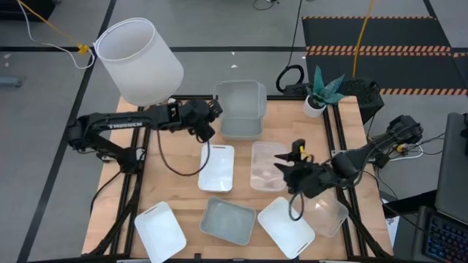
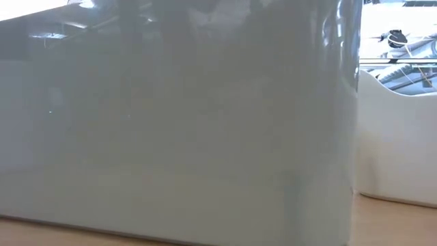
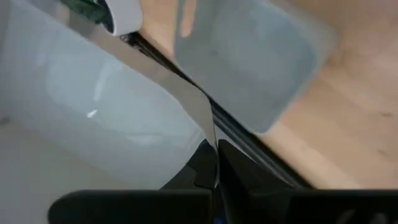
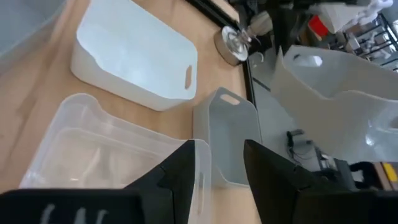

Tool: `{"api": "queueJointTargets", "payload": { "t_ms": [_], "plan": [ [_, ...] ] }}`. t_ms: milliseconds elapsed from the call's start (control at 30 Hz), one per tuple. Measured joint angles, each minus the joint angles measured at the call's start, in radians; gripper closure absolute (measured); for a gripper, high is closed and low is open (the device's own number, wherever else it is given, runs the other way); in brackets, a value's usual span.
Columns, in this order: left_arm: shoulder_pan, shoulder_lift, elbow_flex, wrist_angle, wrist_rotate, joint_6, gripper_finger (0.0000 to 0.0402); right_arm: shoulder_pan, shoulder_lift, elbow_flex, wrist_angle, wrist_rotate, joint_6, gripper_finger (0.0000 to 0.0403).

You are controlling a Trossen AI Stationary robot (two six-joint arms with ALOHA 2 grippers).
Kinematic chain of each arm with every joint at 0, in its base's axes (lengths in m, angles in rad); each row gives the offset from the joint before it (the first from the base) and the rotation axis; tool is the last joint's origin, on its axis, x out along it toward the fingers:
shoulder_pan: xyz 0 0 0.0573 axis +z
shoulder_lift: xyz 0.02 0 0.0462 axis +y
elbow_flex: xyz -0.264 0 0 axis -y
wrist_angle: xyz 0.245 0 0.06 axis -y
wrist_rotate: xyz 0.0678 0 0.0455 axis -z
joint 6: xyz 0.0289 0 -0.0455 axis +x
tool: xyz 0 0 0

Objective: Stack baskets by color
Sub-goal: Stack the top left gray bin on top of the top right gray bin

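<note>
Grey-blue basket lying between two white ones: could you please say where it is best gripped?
Grip the rim of a long wall of the grey-blue plastic basket, coming straight down: it lies open side up, so the thin wall is easy to pinch.

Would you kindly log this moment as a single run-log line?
left gripper: shut on grey-blue basket rim, table's far edge | right gripper: at clear basket, grip unclear | white basket: centre, untouched
</note>
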Motion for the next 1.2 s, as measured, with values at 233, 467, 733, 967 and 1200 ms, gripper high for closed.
{"api": "queueJointTargets", "payload": {
  "t_ms": [233,467,733,967,1200],
  "plan": [
    [0.006,0.095,0.091,-0.11,0.047,0.038,0.0392,-0.003,-0.154,-0.134,0.133,-0.023,-0.108,0.0273],
    [0.03,0.139,0.113,-0.183,0.086,0.028,0.0389,-0.003,-0.261,-0.184,0.158,-0.026,-0.132,0.0273],
    [0.065,0.139,0.114,-0.208,0.158,-0.023,0.0396,-0.003,-0.295,-0.21,0.161,-0.026,-0.133,0.0273],
    [0.067,0.144,0.114,-0.217,0.213,-0.054,0.0385,-0.003,-0.294,-0.21,0.165,-0.026,-0.134,0.0273],
    [0.072,0.177,0.113,-0.232,0.25,-0.101,0.0394,-0.003,-0.294,-0.21,0.165,-0.026,-0.132,0.0273]
  ]
}}
